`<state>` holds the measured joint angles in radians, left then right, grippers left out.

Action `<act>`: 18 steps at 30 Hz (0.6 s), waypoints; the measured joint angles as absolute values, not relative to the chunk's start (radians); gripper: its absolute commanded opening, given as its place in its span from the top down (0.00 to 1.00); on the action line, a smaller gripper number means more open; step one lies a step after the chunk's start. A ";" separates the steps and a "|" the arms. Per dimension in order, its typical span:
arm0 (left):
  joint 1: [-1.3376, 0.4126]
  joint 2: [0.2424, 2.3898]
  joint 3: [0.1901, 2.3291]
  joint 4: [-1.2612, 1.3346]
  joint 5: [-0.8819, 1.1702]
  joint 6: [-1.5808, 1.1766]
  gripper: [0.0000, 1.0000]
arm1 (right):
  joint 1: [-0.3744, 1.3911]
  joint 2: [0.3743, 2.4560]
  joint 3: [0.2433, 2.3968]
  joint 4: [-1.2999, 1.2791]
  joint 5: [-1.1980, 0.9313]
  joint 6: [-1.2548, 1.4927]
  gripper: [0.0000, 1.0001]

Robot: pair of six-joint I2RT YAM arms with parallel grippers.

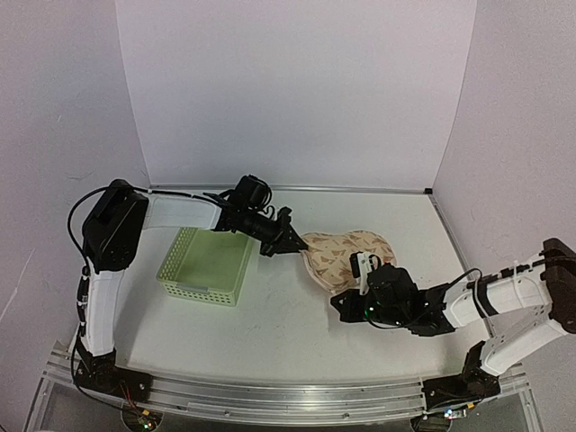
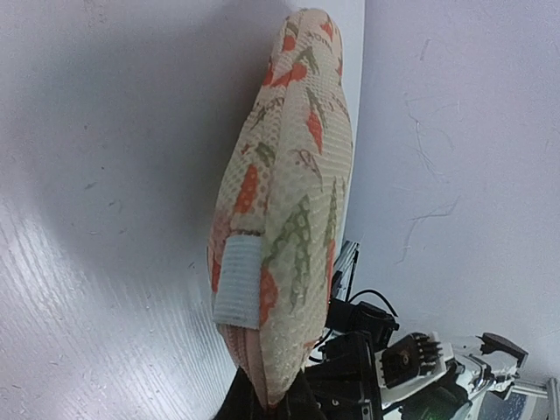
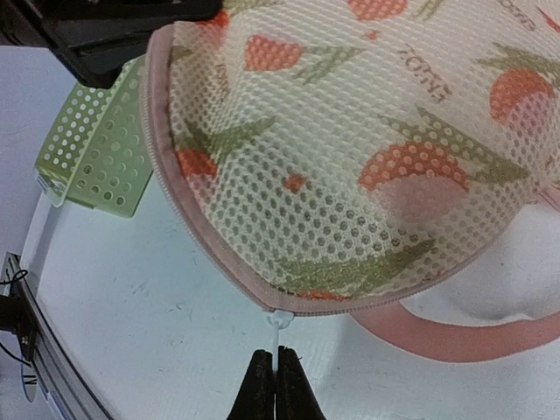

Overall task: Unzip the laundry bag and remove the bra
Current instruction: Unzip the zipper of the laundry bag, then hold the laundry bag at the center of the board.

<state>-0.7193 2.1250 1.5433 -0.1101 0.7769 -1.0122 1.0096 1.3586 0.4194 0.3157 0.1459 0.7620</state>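
Above the table, right of the green basket, the laundry bag is held up between the two grippers. The left gripper is clamping the bag's basket-side end (fabric pinched between its fingers). The right gripper is pinching the white zip pull's cord between its closed fingers.

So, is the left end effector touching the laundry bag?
Touching. Left wrist view: the left end effector pinches the laundry bag at its near end.
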 measured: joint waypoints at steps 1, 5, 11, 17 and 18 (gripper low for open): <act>-0.713 2.137 1.562 -0.131 0.778 -0.997 0.91 | 1.014 1.371 0.432 0.318 0.148 0.767 1.00; -0.682 2.179 1.619 -0.192 0.754 -0.951 0.73 | 1.023 1.446 0.509 0.316 0.159 0.802 1.00; -0.632 2.186 1.630 -0.226 0.704 -0.900 0.51 | 1.033 1.544 0.628 0.274 0.174 0.830 1.00; -0.635 2.158 1.595 -0.260 0.674 -0.868 0.37 | 1.032 1.584 0.716 0.239 0.205 0.831 1.00; -0.635 2.147 1.585 -0.263 0.672 -0.865 0.36 | 1.032 1.591 0.725 0.238 0.207 0.830 1.00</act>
